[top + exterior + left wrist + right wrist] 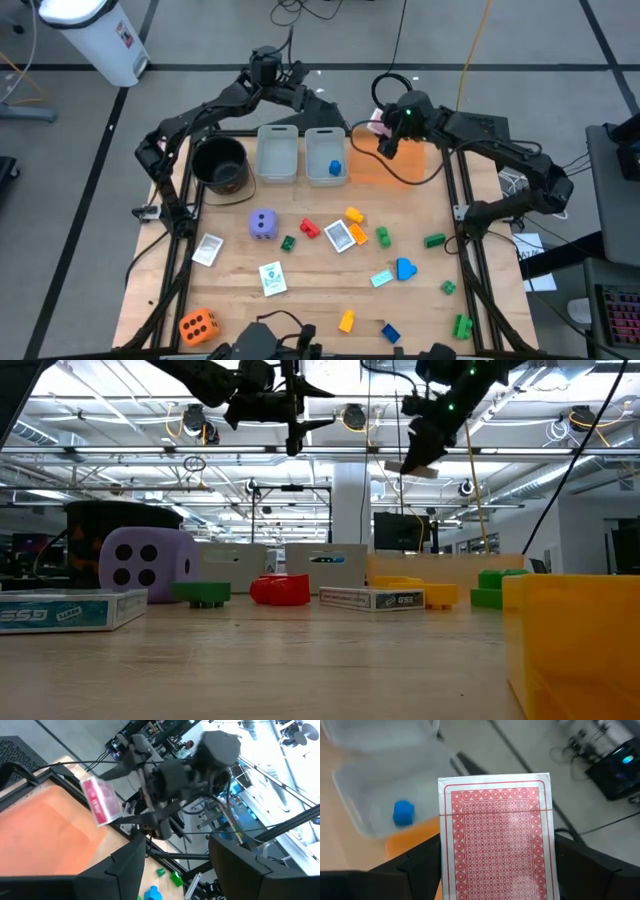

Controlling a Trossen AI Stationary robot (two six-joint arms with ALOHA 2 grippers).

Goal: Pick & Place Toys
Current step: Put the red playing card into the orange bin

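Landmark: flat orange tray (400, 172), far-right part of the wooden table (300, 300); I place everything else relative to it.
R gripper (388, 142): raised above the tray's far-left edge; jaws stand wide but clamped on a thing, not empty.
Held item: flat red-patterned card box w/ white border (495, 837); pinched across its width, so the broad face fills my R wrist cam; hangs clear of the tray, not touching; in the low view it shows high up, tilted (411, 467).
Why held so: I judge a flat box gets carried edge-on between the fingers so it can be dropped flat; hold looks firm.
L gripper (296, 88): up off the table, well left of the tray, beyond the grey bins; fingers (120, 870) part-open; nothing between them; waiting, out of the R arm's way, its cam looking across at the card box (100, 800).
Bins: two clear-grey plastic bins just left of the tray; the nearer bin (326, 158) has a small blue plastic brick (335, 167) in it; farther bin (277, 152) looks empty; black round pot (220, 165) beyond that.
Toys left: purple dotted die (262, 224), orange dotted die (198, 325), picture cards e.g. (272, 278), small red/green/yellow/blue bricks; all on the table on the near side of the tray, well apart from it.
Stage: my guess, carry phase; card box over tray or bin edge; can't tell which is the target.
Risk: box slipping if jaws ease off too high; lower first, then release.
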